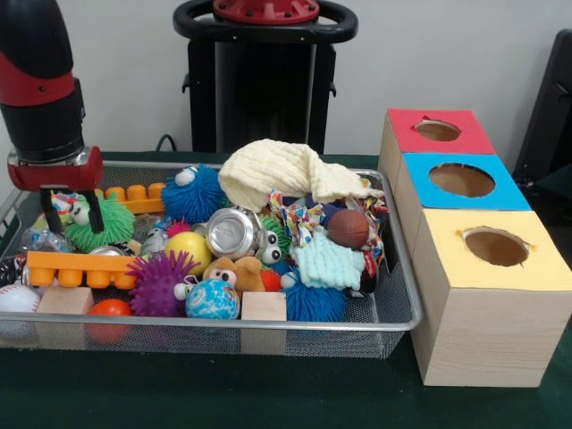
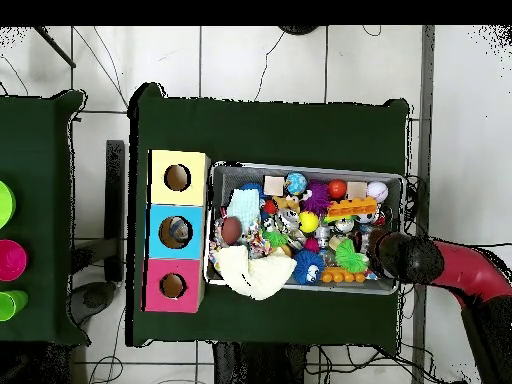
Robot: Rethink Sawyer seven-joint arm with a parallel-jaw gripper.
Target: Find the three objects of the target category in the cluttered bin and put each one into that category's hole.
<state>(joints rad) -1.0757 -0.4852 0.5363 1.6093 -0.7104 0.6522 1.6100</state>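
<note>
Table [image 1: 268,393]: dark green cloth, bare along the near edge in the front view.
Bin [image 1: 223,323]: silver wire mesh basket on the cloth, heaped with toys; it sits just beside the row of boxes.
Near row in the bin: two plain wooden blocks [image 1: 264,307], a white baseball [image 1: 16,299], a red ball [image 1: 111,308], a blue patterned ball [image 1: 213,299], a purple spiky ball [image 1: 161,281].
Middle of the bin: long orange toy brick [image 1: 76,268], yellow ball [image 1: 188,248], crushed silver can [image 1: 231,232], pale mint knitted cloth [image 1: 329,261], small brown football [image 1: 349,228].
Far part of the bin: green spiky ball [image 1: 100,223], blue spiky ball [image 1: 195,192], cream knitted cloth [image 1: 281,174] draped over the heap and reaching the far rim.
Boxes: yellow-topped box [image 1: 487,295] nearest, then blue-topped box [image 1: 460,181], then red-topped box [image 1: 436,132], each with a round hole on top.
Gripper [image 1: 67,219]: low over the bin's corner, black fingers [image 1: 49,219] fully open, holding nothing, tips among the toys beside the green spiky ball.
In the way: toys overlap and bury one another; the cream cloth covers what is under it.
Writing: none readable.
Behind the table: black robot pedestal [image 1: 264,80].
</note>
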